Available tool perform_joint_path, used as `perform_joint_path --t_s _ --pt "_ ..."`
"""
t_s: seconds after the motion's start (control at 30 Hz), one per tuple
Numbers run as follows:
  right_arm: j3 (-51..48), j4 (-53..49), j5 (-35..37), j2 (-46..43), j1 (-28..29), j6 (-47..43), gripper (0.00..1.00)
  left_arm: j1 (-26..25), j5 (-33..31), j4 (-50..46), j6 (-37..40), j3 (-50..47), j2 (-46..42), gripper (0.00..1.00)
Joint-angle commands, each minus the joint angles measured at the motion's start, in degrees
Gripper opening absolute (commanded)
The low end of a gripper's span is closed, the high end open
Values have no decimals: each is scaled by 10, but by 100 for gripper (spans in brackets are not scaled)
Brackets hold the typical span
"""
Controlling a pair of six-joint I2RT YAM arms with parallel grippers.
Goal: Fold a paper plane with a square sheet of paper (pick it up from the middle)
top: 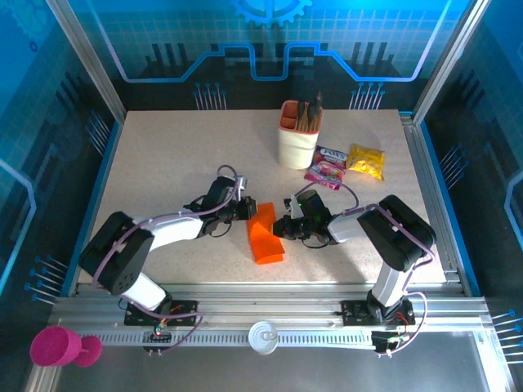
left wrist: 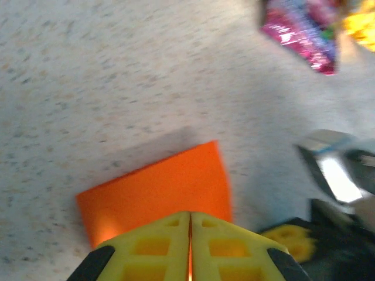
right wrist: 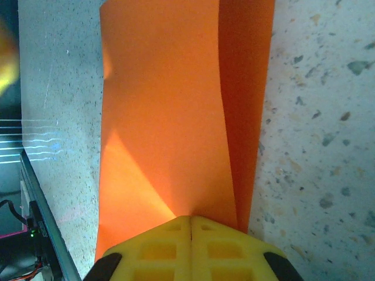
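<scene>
right pincer [right wrist: 190, 221]: I've got it pinching the orange sheet [right wrist: 158, 117]
left pincer [left wrist: 189, 215]: above the table, not holding it
pen cup [top: 296, 149]: dark pens [top: 310, 114] inside

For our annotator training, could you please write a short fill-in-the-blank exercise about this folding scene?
1. The folded paper is ___ in colour.
2. It lies ___ the left gripper and the right gripper.
3. In the right wrist view, the fingers are ___ on the paper.
4. The pen cup stands ___.
Missing words: orange; between; shut; upright.
</scene>
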Motion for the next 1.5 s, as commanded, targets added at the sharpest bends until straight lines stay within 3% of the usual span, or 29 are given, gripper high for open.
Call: perform_joint_path --t_s 0.0,0.23,0.37,1.13,1.47 --pt "-20 -55 77 99 20 -12 0 -37 19 -44 3 -16 -37 10" --pt "-18 -57 81 107 20 -12 0 -120 16 -20 -39 -76 -68 9" --pt "-19 -57 80 109 19 -11 0 -143 8 1 -57 -106 -73 9" --pt "-29 -34 77 123 19 -4 0 -162 -12 -3 -52 -171 -35 4" --pt "-27 -28 63 126 17 -4 0 -162 -30 -13 -65 -137 -78 9"
